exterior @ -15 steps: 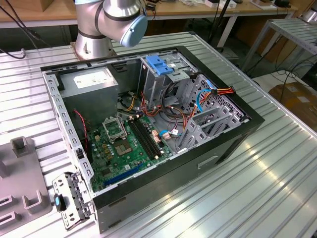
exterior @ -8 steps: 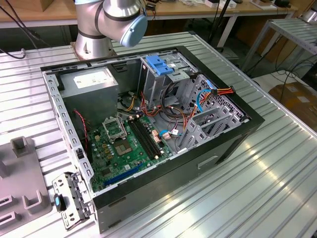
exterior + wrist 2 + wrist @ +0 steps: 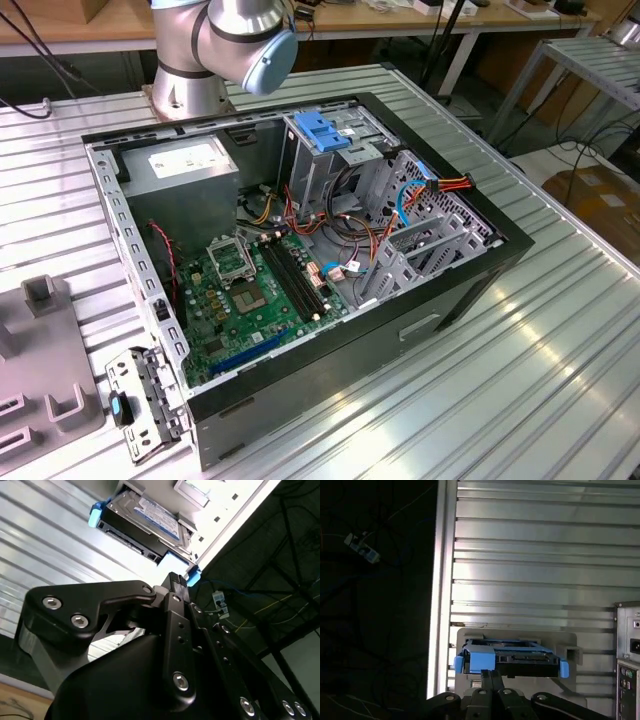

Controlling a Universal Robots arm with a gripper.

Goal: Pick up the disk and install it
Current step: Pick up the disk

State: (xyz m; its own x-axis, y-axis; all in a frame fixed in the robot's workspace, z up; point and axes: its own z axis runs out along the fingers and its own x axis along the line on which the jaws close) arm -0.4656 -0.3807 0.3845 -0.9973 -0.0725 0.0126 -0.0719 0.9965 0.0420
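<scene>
The metal disk (image 3: 145, 515) stands upright, label sideways, in a pale grey holder (image 3: 520, 635). Blue plastic rails flank it. Its dark end faces the gripper (image 3: 491, 674), which is pinched narrow and empty.

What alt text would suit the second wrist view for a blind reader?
A black gripper looms in the foreground, close to a silver disk with blue side rails, which rests in a pale holder on a ribbed metal table.
</scene>
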